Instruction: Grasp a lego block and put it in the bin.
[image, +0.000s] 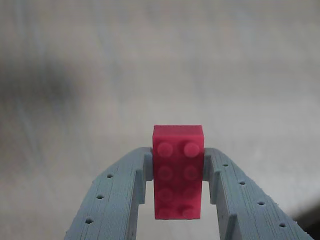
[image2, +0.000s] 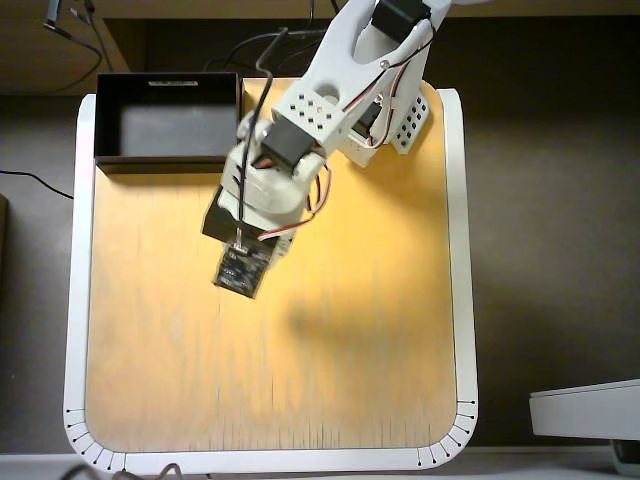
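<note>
One red lego block (image: 178, 172) sits clamped between the two grey fingers of the gripper (image: 178, 167), jaws closed onto its long sides, studs facing the wrist camera. Contact looks limited to the finger tips, at about the upper-middle of the block; the far end sticks out past them and the near end hangs free between the fingers. Surface behind it is blurred, so the block looks to be held up off the table, though I can't tell how high.

In the overhead view the block itself is hidden under the arm (image2: 300, 150). Wrist sits over the upper-left part of the table (image2: 330, 380), short of the bin (image2: 165, 160), which occupies the back-left corner against the table edge. Bin looks empty.

Risks from here, as judgement:
- Narrow tip grip on smooth plastic: a quick swing could let the block pivot or slip out before it reaches the bin.
- Bin's near wall stands between wrist and opening; travelling too low would knock the block or fingers on the rim.
- Releasing early drops it on the wood beside the bin; releasing over the wall could bounce it out.
- Cables near the bin's back-right corner could snag.
</note>
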